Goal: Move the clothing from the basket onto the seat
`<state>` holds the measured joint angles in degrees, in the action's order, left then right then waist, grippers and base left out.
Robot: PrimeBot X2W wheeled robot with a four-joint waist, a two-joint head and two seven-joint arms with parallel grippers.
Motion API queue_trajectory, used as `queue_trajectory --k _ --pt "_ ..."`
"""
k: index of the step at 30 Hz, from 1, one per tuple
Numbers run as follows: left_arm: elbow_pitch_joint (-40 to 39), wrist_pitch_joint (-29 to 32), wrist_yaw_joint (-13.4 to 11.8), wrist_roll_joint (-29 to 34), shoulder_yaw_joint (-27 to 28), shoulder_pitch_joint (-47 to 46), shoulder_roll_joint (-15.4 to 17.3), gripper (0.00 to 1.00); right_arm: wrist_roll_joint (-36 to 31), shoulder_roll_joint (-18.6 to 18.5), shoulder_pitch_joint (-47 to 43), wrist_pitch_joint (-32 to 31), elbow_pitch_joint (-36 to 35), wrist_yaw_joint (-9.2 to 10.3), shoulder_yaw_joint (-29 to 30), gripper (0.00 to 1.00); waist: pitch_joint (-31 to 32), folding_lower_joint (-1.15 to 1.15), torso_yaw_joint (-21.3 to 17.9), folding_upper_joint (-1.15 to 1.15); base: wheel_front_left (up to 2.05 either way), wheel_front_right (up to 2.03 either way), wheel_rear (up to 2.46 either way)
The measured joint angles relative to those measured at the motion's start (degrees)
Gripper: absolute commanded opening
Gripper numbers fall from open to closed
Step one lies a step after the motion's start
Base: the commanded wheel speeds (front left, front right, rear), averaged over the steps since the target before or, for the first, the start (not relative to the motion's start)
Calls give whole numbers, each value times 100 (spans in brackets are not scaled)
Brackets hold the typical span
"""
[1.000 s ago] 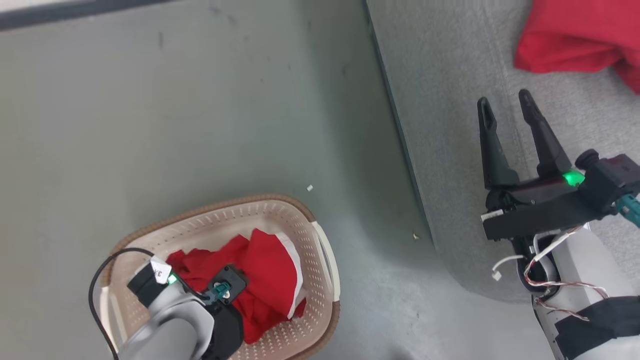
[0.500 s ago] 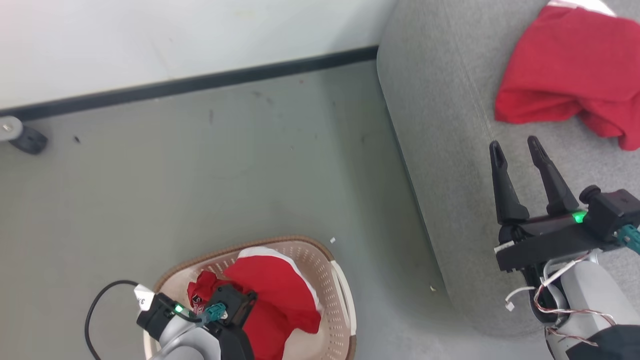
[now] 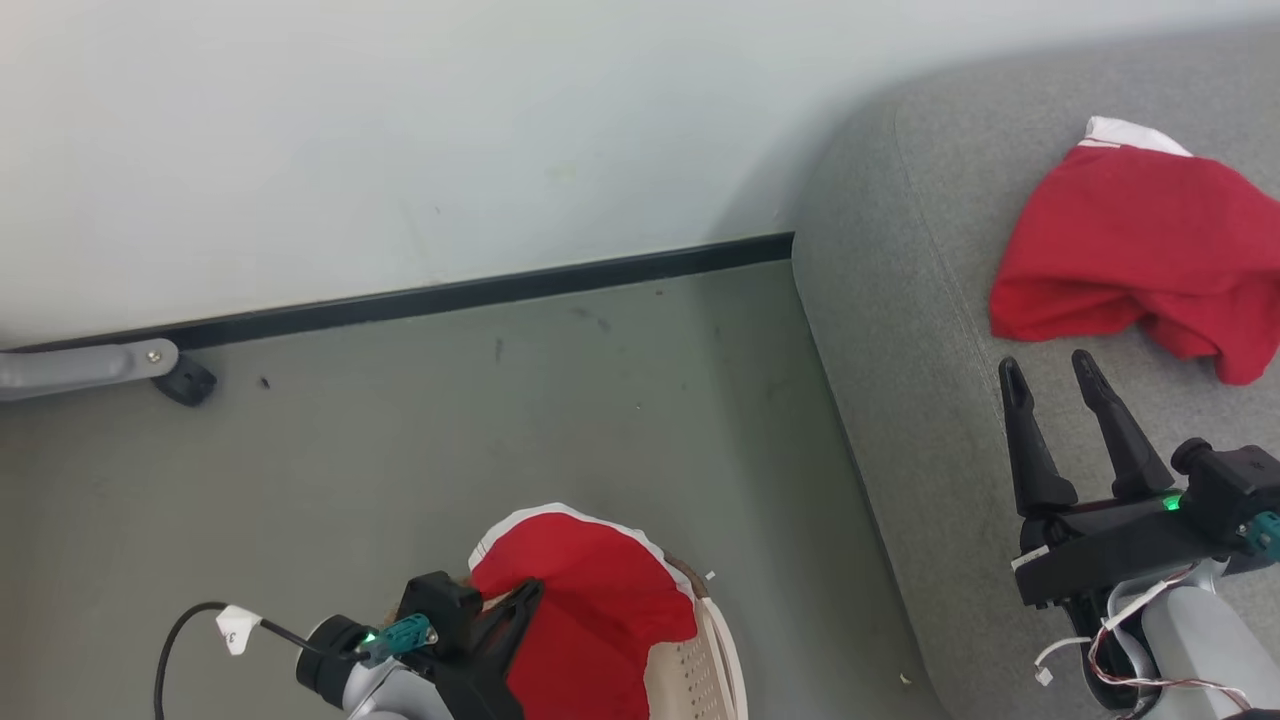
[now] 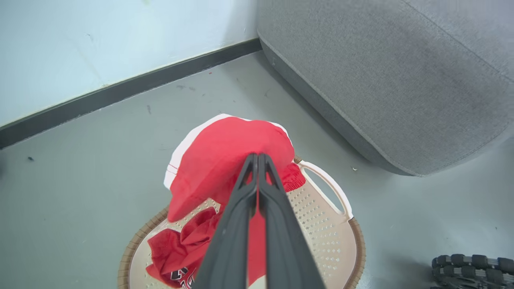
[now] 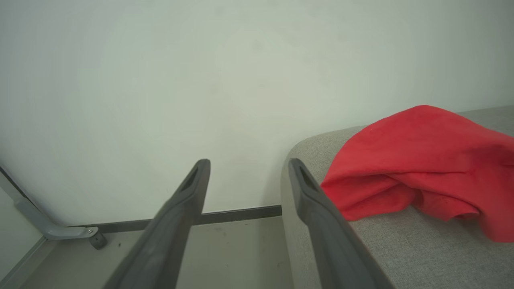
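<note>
My left gripper [image 4: 257,157] is shut on a piece of red clothing [image 4: 229,156] with white trim, which hangs from the fingertips above the basket [image 4: 326,181]. A second crumpled red garment [image 4: 180,249] with lettering lies inside the basket. In the head view the held clothing [image 3: 595,610] billows over the basket [image 3: 705,670] at the bottom edge, with the left gripper [image 3: 530,595] against its left side. Another red garment [image 3: 1130,250] rests on the grey seat [image 3: 920,380]. Over the seat's left part my right gripper [image 3: 1043,362] stands open and empty, just short of that garment [image 5: 417,160].
A pale wall with a black baseboard [image 3: 480,290] runs behind the grey floor. A grey metal leg with a caster [image 3: 185,382] sits at the wall on the left. A knobbly black tyre [image 4: 474,263] shows by the basket. A black cable [image 3: 170,650] loops off my left wrist.
The head camera has tilted up towards the wall. My left gripper has risen, drawing the red garment up out of the basket. The right gripper stays open over the seat.
</note>
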<state>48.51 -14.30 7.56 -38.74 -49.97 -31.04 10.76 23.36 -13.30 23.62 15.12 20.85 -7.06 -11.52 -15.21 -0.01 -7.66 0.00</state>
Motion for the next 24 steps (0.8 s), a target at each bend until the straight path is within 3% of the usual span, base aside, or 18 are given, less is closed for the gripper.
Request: queue_trajectory --k 10,24 --pt "-989 0 0 -391 432 228 143 0 125 10 -402 -26 37 0 -202 100 550 0 279 0 0 0 0" --pt "-2440 -1 0 -464 970 343 374 0 267 29 -577 -42 -14 -1 -1103 100 1053 1 537 0 0 0 0"
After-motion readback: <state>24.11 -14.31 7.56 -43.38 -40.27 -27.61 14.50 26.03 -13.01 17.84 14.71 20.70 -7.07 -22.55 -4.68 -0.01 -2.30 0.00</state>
